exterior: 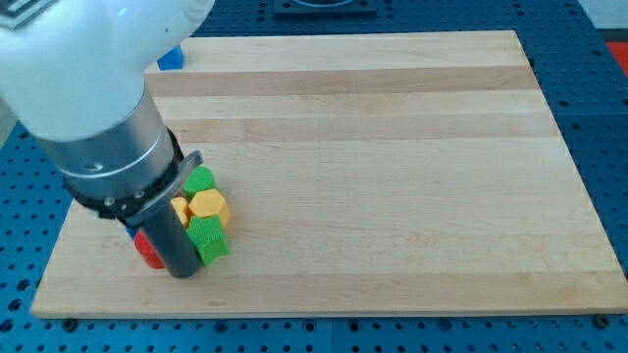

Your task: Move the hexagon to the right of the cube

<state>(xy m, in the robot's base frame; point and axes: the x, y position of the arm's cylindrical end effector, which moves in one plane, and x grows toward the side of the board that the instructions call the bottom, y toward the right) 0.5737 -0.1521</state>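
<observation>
The yellow hexagon [210, 206] sits in a tight cluster at the board's lower left. Around it are a green round block [201, 179] above, a green star [209, 238] below and a sliver of another yellow block [181, 210] to its left. My tip [183, 273] is at the cluster's bottom edge, touching the green star's left side, with a red block [147, 249] just to its left. The blue cube [172, 59] is at the board's top left corner, half hidden by the arm. The arm hides the cluster's left part.
The large white and grey arm body [93, 108] fills the view's upper left. The wooden board [392, 176] lies on a blue perforated table [603, 108].
</observation>
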